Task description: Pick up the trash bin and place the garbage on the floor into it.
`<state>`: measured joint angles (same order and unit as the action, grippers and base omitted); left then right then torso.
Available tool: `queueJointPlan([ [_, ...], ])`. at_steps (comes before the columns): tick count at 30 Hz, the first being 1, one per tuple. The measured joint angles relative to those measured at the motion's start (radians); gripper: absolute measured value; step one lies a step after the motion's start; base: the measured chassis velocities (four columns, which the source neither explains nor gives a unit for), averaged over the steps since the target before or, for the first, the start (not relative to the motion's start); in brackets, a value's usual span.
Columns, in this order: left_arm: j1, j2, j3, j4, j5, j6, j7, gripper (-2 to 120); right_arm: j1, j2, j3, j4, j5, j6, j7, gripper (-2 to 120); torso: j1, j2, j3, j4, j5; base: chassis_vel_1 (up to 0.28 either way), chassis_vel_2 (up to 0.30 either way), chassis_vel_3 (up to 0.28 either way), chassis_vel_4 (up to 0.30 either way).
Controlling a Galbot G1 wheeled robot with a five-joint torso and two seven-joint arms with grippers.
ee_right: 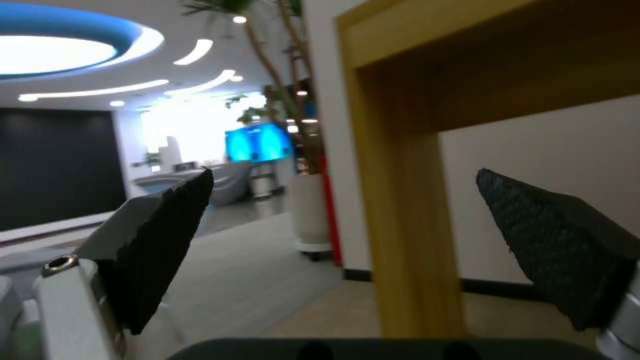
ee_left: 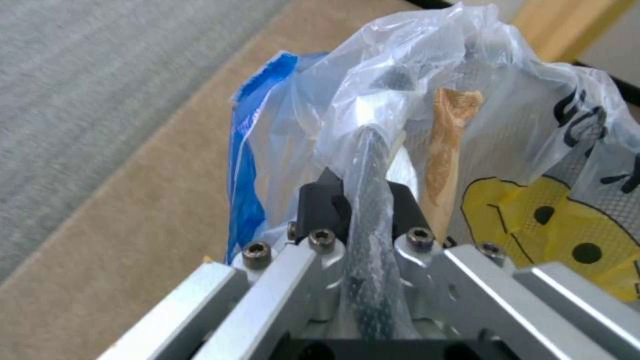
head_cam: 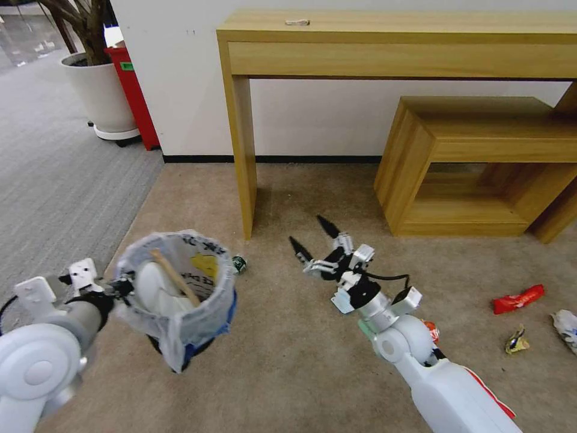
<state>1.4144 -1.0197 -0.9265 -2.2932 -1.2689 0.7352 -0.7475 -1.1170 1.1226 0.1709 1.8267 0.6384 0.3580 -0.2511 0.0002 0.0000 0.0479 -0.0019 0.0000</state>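
Head view: the left gripper (head_cam: 120, 287) is clamped on the near rim of the trash bin (head_cam: 207, 313), which hangs clear of the floor (head_cam: 288, 373) with a shadow beneath it. Inside the bin lie a white slipper (head_cam: 155, 288) and a wooden stick (head_cam: 174, 278). A plastic bottle with a green label (head_cam: 239, 263) lies on the floor just beside the bin's far right side. The right gripper (head_cam: 312, 237) hovers above the floor near the desk leg (head_cam: 243, 162), its two black fingers spread apart and holding nothing. To the right, well apart from the bin, lie a red wrapper (head_cam: 518, 299), a gold wrapper (head_cam: 517, 341) and a white wrapper (head_cam: 566, 328). An orange can (head_cam: 430, 329) shows partly behind the right arm.

Left wrist view: the black fingers (ee_left: 320, 202) are closed together on the bag-covered rim (ee_left: 367, 165). The stick (ee_left: 445, 150) stands behind the plastic beside the yellow mark (ee_left: 533, 235).

Right wrist view: both fingertips (ee_right: 167, 240) stand wide apart, with the desk leg (ee_right: 407, 225) between them farther off.
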Motion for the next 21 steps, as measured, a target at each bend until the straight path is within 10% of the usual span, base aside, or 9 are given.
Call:
queueJointPlan([
  [21,0.004,-0.032,-0.111,0.025,0.043,-0.01,-0.009,2,-0.04,0.033,0.037,0.003,-0.032,0.021,0.033,100,0.0,0.0,0.0,0.0001,0.0002,-0.034,0.038,0.042,-0.035],
])
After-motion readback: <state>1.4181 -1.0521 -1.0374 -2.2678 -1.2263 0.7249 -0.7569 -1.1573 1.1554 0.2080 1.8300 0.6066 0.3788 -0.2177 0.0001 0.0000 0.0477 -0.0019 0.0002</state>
